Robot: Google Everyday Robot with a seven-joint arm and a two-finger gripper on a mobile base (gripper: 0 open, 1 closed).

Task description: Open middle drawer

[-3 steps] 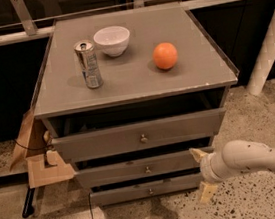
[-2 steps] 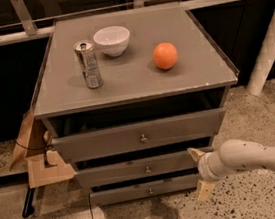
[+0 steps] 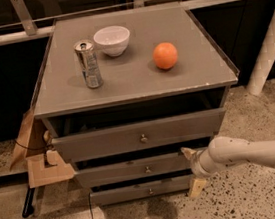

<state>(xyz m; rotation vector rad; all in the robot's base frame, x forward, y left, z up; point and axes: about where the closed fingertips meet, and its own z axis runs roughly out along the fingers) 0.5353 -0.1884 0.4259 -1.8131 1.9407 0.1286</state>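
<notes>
The gripper (image 3: 191, 169), of smooth matt plastic, is seen at the right end of the middle drawer (image 3: 125, 171), finished matt grey.

No readable text, brand or number anywhere; print on can (image 3: 88, 65) illegible. Gripper (image 3: 192, 169) at right end of middle drawer (image 3: 130, 171).

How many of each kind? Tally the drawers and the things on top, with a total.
Drawers: 3 – top drawer, middle drawer, bottom drawer
Can: 1
Bowl: 1
Orange: 1
Total: 6
The gripper, open, is at the middle drawer's right end, uncounted.
</notes>
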